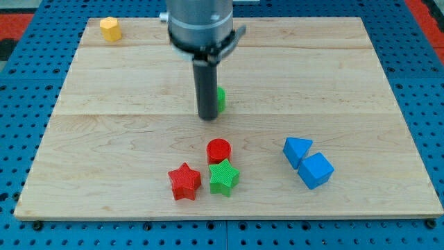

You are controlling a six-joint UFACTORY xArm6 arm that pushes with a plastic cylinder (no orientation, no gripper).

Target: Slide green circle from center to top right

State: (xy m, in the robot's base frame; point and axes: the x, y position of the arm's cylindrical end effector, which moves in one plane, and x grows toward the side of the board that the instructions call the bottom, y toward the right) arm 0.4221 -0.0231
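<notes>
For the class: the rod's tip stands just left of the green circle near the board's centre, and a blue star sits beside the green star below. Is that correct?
Not quite. The star beside the green star is a red star, not blue, as the camera view shows. The rest holds: my tip stands just left of the green circle.

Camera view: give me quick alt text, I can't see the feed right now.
My tip sits mid-board against the left of a mostly hidden green block. Nearer the bottom: red circle, red star, green star, two blue blocks at right. A yellow block sits top left.
</notes>
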